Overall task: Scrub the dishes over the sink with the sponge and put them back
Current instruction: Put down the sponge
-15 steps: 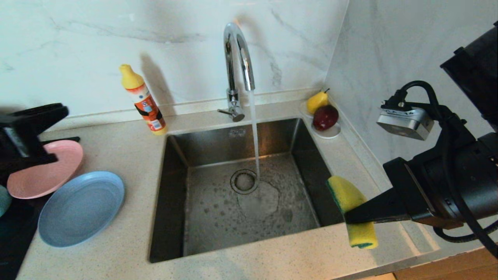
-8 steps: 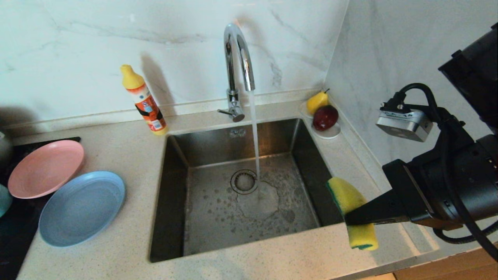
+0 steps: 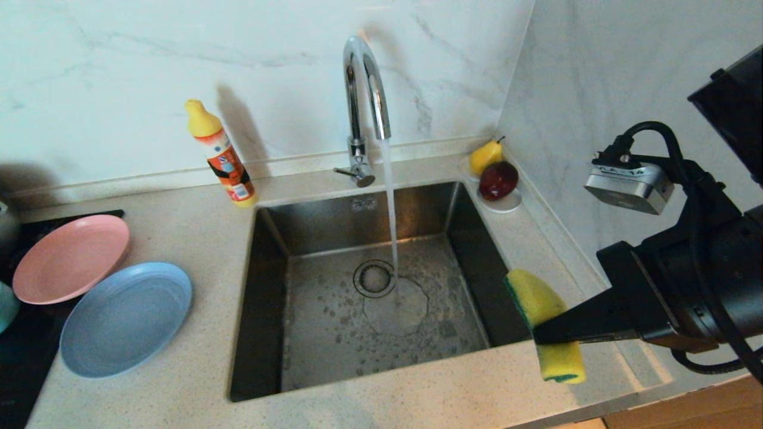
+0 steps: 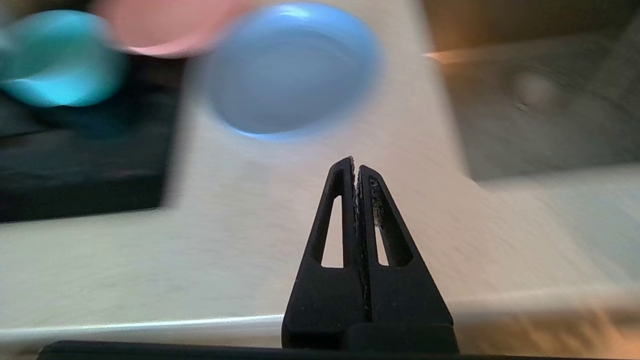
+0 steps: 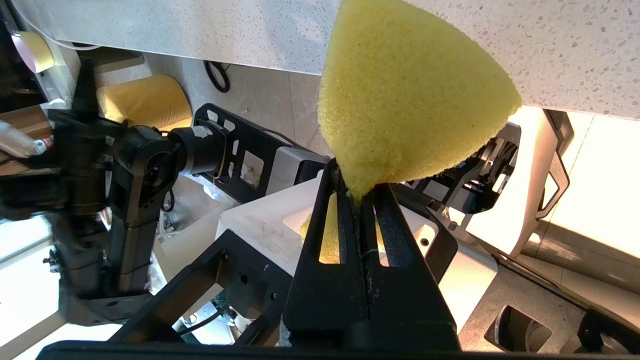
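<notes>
The pink plate (image 3: 70, 258) and the light-blue plate (image 3: 125, 319) lie on the counter left of the sink (image 3: 334, 339). The teal bowl (image 3: 5, 307) shows only as a sliver at the left edge. Water runs from the tap (image 3: 363, 89) into the basin. My right gripper (image 3: 539, 333) is shut on the yellow sponge (image 3: 536, 301), held above the sink's front right corner. The sponge (image 5: 405, 100) bulges out beyond my right gripper (image 5: 356, 192). My left gripper (image 4: 355, 162) is shut and empty over the counter, short of the light-blue plate (image 4: 292, 67), pink plate (image 4: 165, 25) and teal bowl (image 4: 55, 57).
An orange bottle (image 3: 220, 155) with a yellow cap stands at the back left of the sink. A white saucer (image 3: 503, 205) with a pear and a red fruit sits in the back right corner. A black cooktop (image 3: 24, 357) lies under the plates' left side. Marble walls close the back and right.
The left arm, which stood over the pink plate a second ago, has pulled back out of the head view. The right gripper with the sponge has barely shifted.
</notes>
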Controlling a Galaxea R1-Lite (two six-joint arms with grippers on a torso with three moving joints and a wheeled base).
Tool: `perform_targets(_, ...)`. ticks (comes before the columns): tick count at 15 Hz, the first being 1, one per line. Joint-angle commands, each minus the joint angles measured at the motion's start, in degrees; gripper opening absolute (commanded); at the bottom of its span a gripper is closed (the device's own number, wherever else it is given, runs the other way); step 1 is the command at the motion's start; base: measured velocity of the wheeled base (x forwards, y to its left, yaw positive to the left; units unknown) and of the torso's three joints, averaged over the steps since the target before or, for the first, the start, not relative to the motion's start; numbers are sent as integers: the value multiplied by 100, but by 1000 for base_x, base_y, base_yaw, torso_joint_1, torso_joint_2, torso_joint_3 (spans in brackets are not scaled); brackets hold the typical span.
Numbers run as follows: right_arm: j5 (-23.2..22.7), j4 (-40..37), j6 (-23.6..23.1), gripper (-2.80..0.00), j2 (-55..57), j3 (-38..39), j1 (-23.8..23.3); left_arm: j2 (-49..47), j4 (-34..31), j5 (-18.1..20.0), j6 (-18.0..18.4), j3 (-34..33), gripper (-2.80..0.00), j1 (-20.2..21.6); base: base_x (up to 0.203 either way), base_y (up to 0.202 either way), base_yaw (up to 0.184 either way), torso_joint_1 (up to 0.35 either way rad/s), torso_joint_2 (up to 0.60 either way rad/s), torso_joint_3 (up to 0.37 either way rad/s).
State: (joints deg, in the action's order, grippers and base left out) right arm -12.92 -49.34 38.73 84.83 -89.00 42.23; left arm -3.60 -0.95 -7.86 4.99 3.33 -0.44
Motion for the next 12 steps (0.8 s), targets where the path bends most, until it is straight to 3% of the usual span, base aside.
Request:
perform_targets(1,-9,-32,21,-280,-28,13,5,367,-30,909,23,-284,-280,15,0,0,0,0,0,0)
perform_targets(2,-17,-32,21,-280,-46,23,5,368,-24,1063,48,-374,-280,17,0,0,0,0,0,0)
perform_targets(12,120,-28,-173,-280,-181,207,148,369,59,962,-112,-368,-280,18,0,0,0,0,0,0)
